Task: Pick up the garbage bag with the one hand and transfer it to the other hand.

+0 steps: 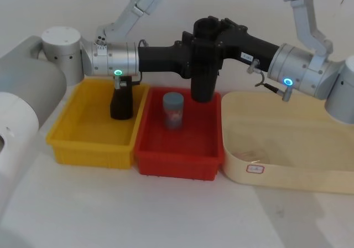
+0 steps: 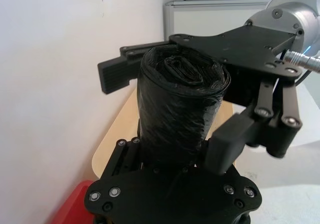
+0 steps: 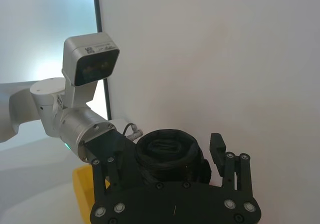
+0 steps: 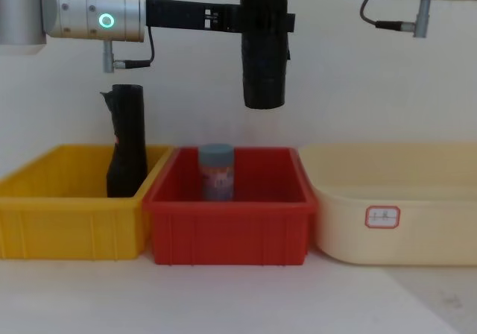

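So the bag (image 1: 203,71) is a fat roll of glossy black plastic, hanging upright in the air above the red bin (image 1: 180,165), clear of everything below. Both tools are at it at once: the left tool (image 1: 191,57) (green ring arm) comes in from the left and pinches the roll near its upper part, and the right tool (image 1: 221,40) (blue ring arm) reaches in from the other side higher up the roll.

In the left wrist view the right tool's fingers (image 2: 117,71) sit on either side of the roll (image 2: 177,109), spread wide, with a gap to it. I'd call it open, with only the left tool closed on the bag, though how hard that one squeezes I can't say.

Handling guess: it looks light for its bulk and fairly firm as a cylinder, but the outer wrap is slick and wrinkly, so it'll give a bit under the pads and could slide down if the pinch is weak. Best hold looks like straight across the round body, well below the top rim, where the layers are tight. Two tools crowding the same roll leaves little room, so the release needs care.

Other stuff: a slimmer black roll (image 1: 121,101) stands in the yellow bin (image 1: 88,143), a small can (image 1: 173,109) in the red one, and a cream tub (image 1: 287,170) sits to the right on the desk.
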